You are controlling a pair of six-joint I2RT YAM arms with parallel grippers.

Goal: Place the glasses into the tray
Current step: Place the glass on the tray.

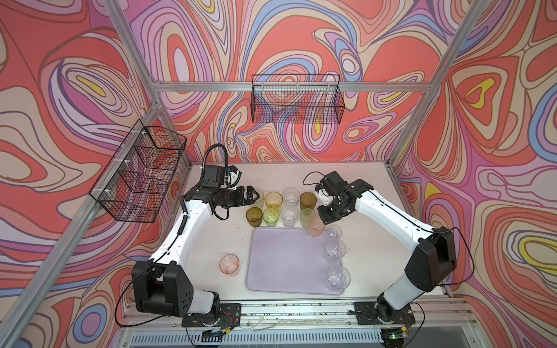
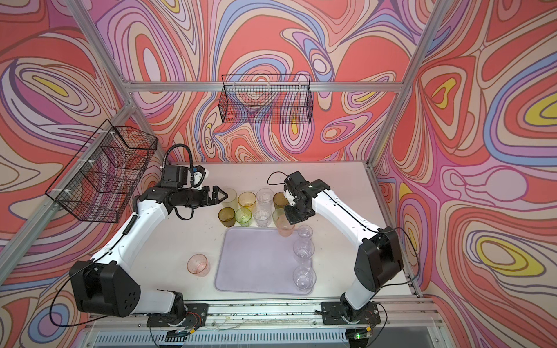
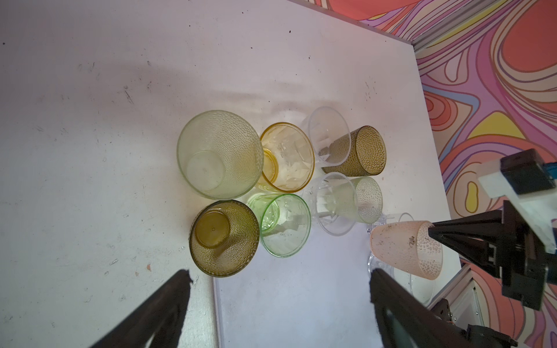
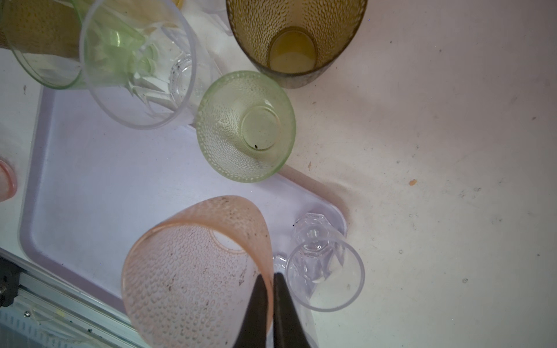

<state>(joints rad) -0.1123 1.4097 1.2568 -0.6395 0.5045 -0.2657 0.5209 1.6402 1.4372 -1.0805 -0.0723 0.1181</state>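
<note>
The pale lilac tray (image 1: 286, 265) (image 2: 256, 265) lies at the table's middle front. Three clear glasses (image 1: 334, 250) stand along its right side. My right gripper (image 4: 268, 275) (image 1: 324, 221) is shut on the rim wall of a dotted pink glass (image 4: 196, 271) (image 1: 316, 226), which hangs tilted over the tray's far right corner. Behind the tray stand several glasses (image 1: 273, 200) in amber, green, clear and olive-brown. My left gripper (image 3: 279, 274) (image 1: 254, 195) is open and holds nothing, at the cluster's left end beside a pale frosted glass (image 3: 220, 153). Another pink glass (image 1: 229, 264) stands left of the tray.
A black wire basket (image 1: 297, 99) hangs on the back wall and another (image 1: 141, 174) on the left wall, above the left arm. Aluminium frame posts stand at the table's corners. The arms' mounting rail (image 1: 301, 310) runs along the front edge.
</note>
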